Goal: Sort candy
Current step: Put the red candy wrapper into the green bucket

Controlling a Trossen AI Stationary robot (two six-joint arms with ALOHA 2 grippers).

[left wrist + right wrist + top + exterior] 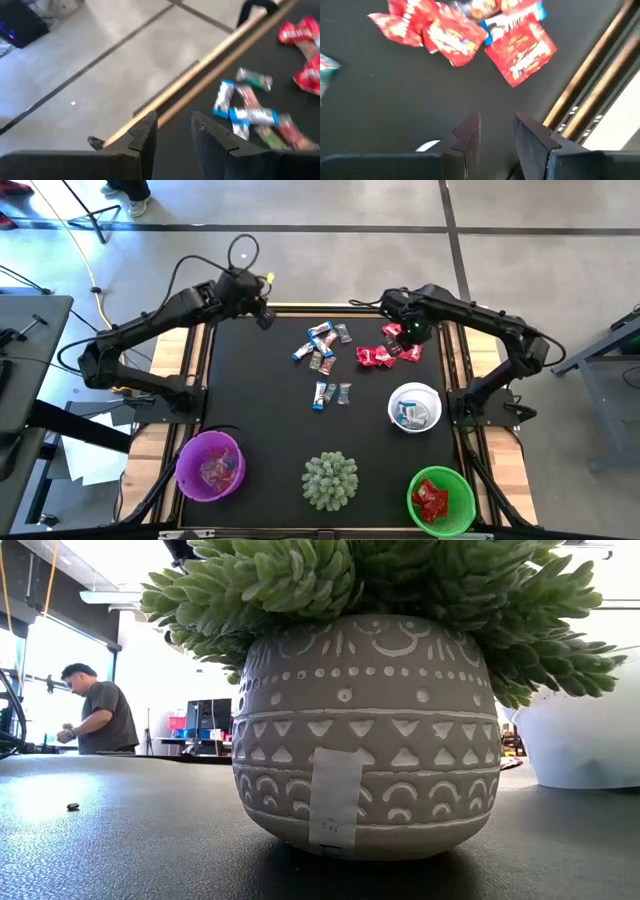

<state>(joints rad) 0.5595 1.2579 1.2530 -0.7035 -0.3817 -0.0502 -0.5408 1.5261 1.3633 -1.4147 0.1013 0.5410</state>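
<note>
Lying loose around the table's middle and toward one o'clock, the candy (pixel 345 360) is partly sorted; some sits in the bowls at five, four and seven o'clock. The right gripper (pixel 496 132) hovers beside the red packets (pixel 520 50), fingers slightly spread and empty, likely between picks. Next comes lowering onto one. The left gripper (pixel 174 135) waits at eleven o'clock, parted, empty.

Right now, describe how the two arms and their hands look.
Both arms are dark, near-black, jointed, with black cables looping along them. The left hand and right hand each end in two flat, dark, wedge-shaped fingers with stepped inner edges. A green light glows on the right arm's wrist.
</note>
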